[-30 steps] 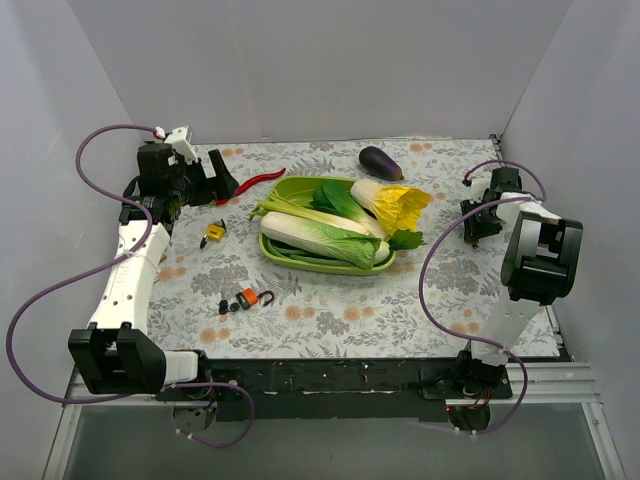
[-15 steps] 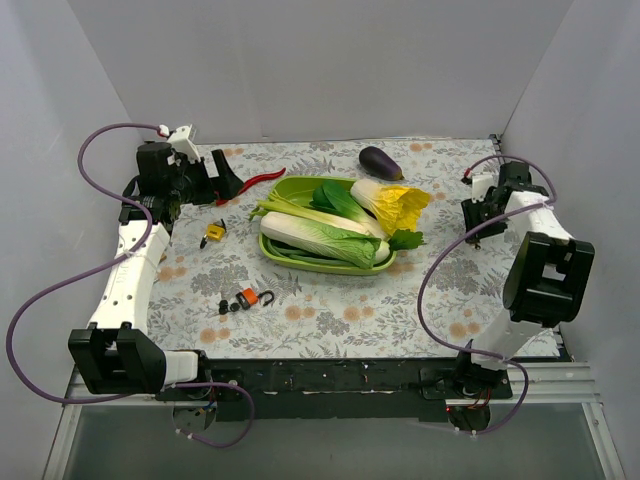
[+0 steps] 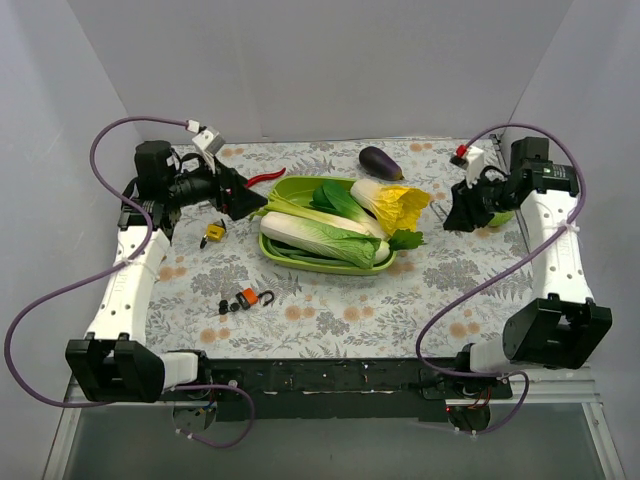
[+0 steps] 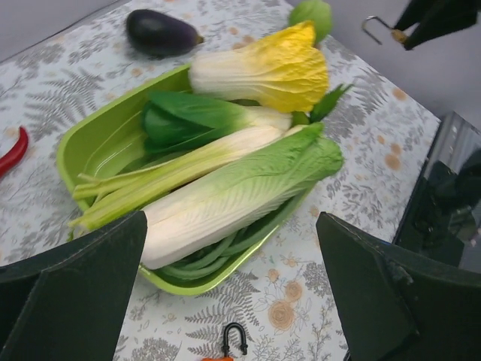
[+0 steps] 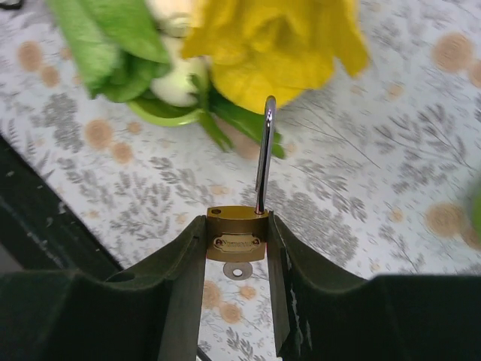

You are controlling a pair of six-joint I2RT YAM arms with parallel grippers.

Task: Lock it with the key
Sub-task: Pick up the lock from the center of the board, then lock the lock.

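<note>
Right gripper (image 5: 234, 219) is closed on a brass padlock (image 5: 237, 242), one finger on each side of the body. It hangs above the right side of the worktop (image 3: 330, 320), roughly midway between the near and far edges. The padlock's shackle (image 5: 263, 150) stands raised out of the body, unlocked.

Left gripper (image 3: 248, 203) stands wide open and holds nothing. It hangs over the left part of the worktop, and its fingers (image 4: 83, 286) frame the green tray (image 4: 105, 147).

Nearest the near edge, left of centre, lies an orange padlock (image 3: 248, 296) with its dark shackle open. Small dark items (image 3: 226, 307) touch or sit just beside it on its left; they are too small to tell whether they are keys. Further in, a small yellow item (image 3: 213, 233) lies near the tray's left end.

The tray sits at the centre and holds a long napa cabbage (image 3: 315, 240), a bok choy (image 3: 335, 200) and a yellow-leaved cabbage (image 3: 395, 205) that overhangs the right rim.

Towards the far edge, a red chilli (image 3: 265, 180) lies just beyond the tray's left corner, and an eggplant (image 3: 380, 161) lies beyond its right end.
</note>
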